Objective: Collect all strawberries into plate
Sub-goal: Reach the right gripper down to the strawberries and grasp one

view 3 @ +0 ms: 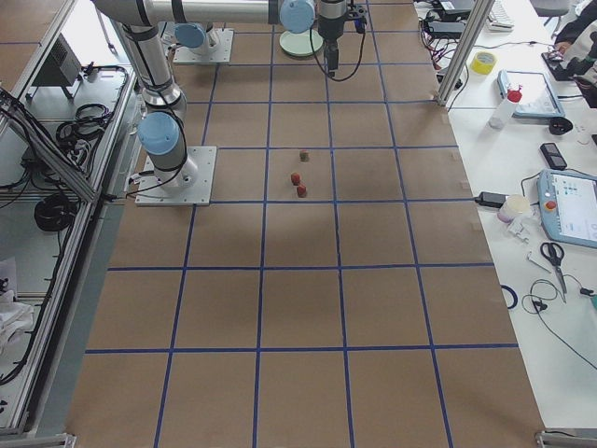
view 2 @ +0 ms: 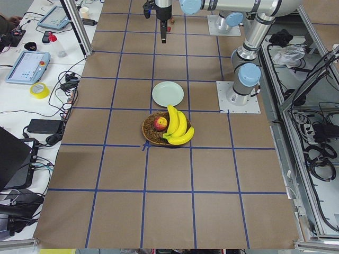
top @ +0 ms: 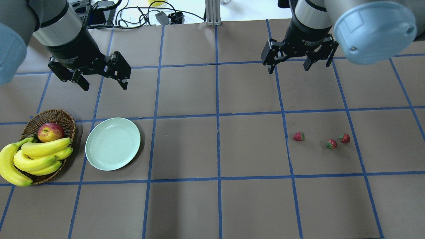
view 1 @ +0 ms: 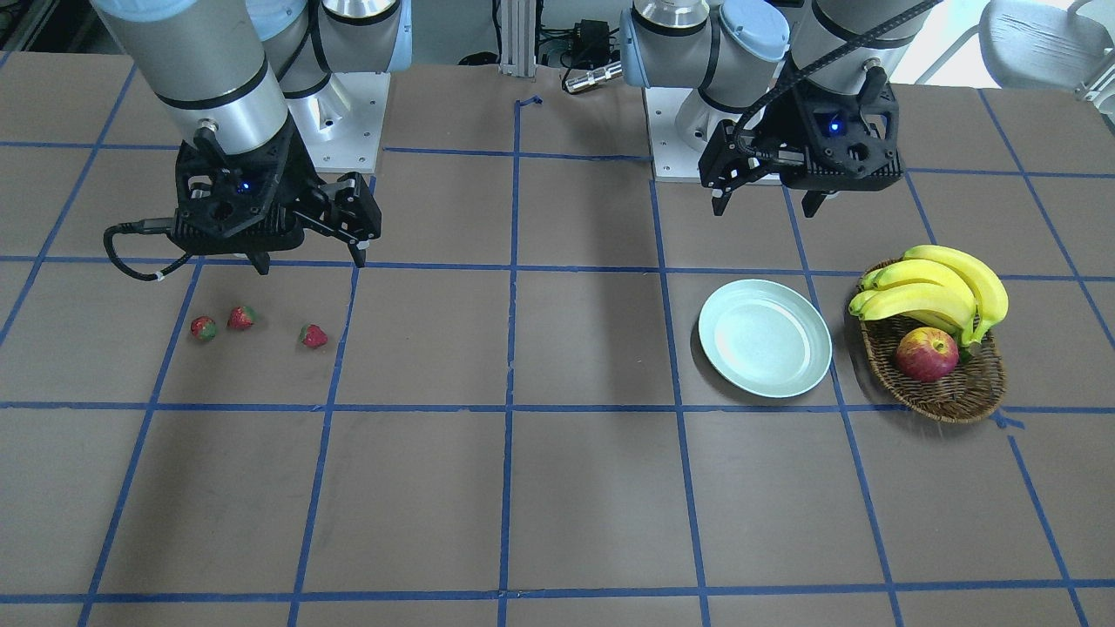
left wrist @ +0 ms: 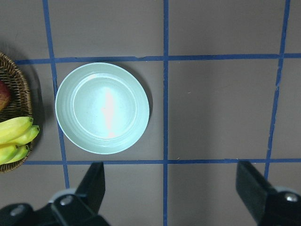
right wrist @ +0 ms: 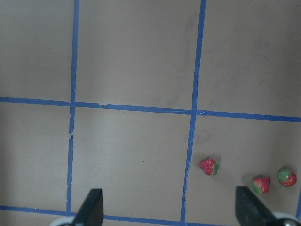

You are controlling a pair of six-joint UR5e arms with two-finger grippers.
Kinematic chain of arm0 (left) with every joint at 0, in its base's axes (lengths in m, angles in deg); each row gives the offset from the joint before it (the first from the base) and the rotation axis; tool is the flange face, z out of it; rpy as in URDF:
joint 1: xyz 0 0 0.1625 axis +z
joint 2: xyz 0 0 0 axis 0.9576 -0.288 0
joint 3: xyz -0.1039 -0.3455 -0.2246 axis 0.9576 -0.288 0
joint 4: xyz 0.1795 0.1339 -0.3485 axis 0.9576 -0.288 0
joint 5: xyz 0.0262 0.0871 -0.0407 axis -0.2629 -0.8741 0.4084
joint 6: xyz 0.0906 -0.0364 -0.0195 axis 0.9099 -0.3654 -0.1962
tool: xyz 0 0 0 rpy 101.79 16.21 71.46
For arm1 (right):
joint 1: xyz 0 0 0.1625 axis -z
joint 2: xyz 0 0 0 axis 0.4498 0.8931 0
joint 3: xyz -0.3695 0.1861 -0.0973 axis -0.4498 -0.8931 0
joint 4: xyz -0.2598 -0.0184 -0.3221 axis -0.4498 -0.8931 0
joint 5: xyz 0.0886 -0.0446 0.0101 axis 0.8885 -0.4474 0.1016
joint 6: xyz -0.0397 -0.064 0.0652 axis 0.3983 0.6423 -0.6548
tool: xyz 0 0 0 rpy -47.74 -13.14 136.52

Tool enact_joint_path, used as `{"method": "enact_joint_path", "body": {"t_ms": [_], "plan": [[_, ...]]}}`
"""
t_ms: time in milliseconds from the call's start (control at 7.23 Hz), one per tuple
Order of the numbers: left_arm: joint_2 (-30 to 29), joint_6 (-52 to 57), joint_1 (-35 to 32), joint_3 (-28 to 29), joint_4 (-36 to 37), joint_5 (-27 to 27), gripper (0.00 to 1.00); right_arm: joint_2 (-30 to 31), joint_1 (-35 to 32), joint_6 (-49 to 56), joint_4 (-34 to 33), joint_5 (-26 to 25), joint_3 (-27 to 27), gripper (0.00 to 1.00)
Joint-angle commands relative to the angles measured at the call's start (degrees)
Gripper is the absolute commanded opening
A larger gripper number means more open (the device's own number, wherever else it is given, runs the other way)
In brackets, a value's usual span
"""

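Three small red strawberries (top: 298,136) (top: 331,144) (top: 344,138) lie apart on the brown table on my right side. They also show in the right wrist view (right wrist: 208,166) (right wrist: 261,184) (right wrist: 287,177). The empty pale mint-green plate (top: 113,143) sits on my left side and shows in the left wrist view (left wrist: 102,108). My left gripper (top: 105,87) is open and empty, raised above the table behind the plate. My right gripper (top: 289,69) is open and empty, raised behind the strawberries.
A brown wicker basket (top: 53,114) left of the plate holds a red-yellow apple (top: 50,131) and a bunch of bananas (top: 33,159). Blue tape lines grid the table. Cables and an aluminium post stand at the far edge.
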Motion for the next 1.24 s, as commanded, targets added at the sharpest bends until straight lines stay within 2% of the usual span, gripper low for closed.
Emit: {"method": "enact_joint_path", "body": {"t_ms": [0, 277, 553, 691, 1106], "plan": [[-0.44, -0.09, -0.04, -0.16, -0.01, -0.33, 1.0, -1.37, 4.52, 3.0, -3.39, 0.74, 7.46, 1.0], [-0.89, 0.0, 0.4, -1.47, 0.17, -0.42, 1.0, -2.08, 7.18, 6.53, -11.89, 0.58, 16.51, 1.0], [-0.89, -0.17, 0.23, -1.65, 0.26, 0.19, 1.0, -4.71, 7.89, 7.33, -29.44, 0.13, 27.84, 1.0], [-0.89, -0.18, 0.05, -2.09, 0.26, 0.19, 1.0, -6.2, 7.98, 7.5, -36.83, -0.22, 31.72, 1.0], [-0.28, 0.35, -0.12, -1.83, 0.61, -0.33, 1.0, -7.53, 8.16, 6.71, -40.15, -0.4, 35.96, 0.98]]}}
